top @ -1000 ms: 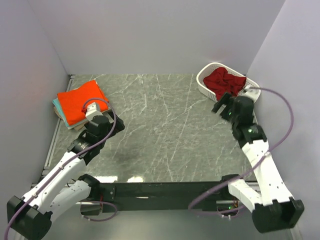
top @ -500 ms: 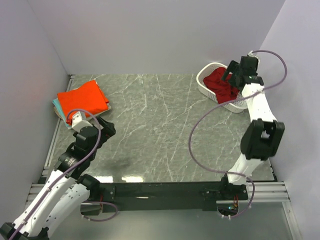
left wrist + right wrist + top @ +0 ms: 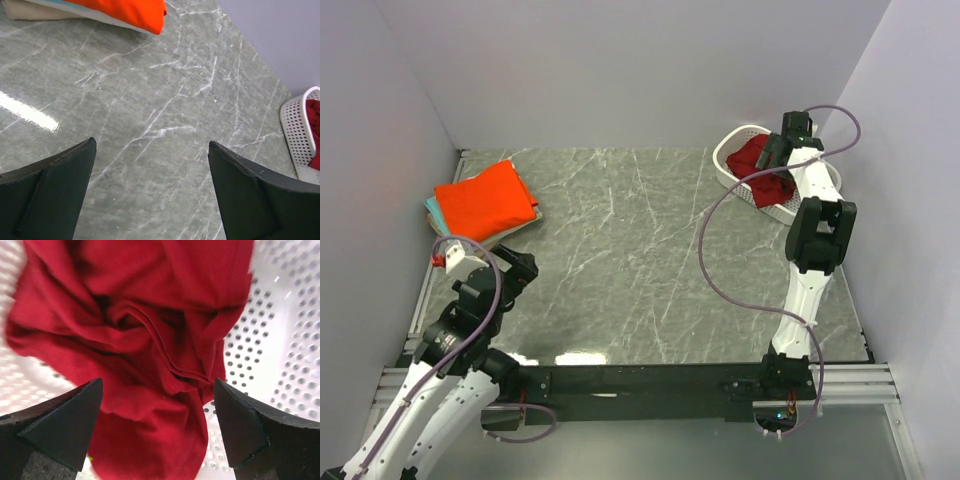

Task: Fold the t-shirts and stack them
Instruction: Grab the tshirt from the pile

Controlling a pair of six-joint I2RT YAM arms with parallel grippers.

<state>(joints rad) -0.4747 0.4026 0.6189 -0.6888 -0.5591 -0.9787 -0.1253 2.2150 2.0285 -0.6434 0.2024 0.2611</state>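
A crumpled dark crimson t-shirt [image 3: 757,160] [image 3: 140,315] lies in the white perforated basket [image 3: 776,208] [image 3: 280,340] at the back right. My right gripper [image 3: 775,152] [image 3: 157,390] hangs just above it, pointing down, open, with the cloth below the gap and nothing pinched. At the back left a folded bright orange t-shirt [image 3: 485,197] [image 3: 125,10] tops a stack with a teal edge [image 3: 430,208] and a tan one [image 3: 30,10] beneath. My left gripper [image 3: 516,268] [image 3: 150,150] is open over bare marble, a short way in front of that stack.
Grey marble tabletop [image 3: 640,250] runs between stack and basket. Lilac walls close in the back and both sides. The basket [image 3: 295,130] sits hard against the right wall. The right arm's cable [image 3: 720,240] loops over the table's right half.
The right arm has stretched back and come down until its gripper hangs over the basket and the crimson shirt. The left arm has drawn back toward the near left, away from the stack.
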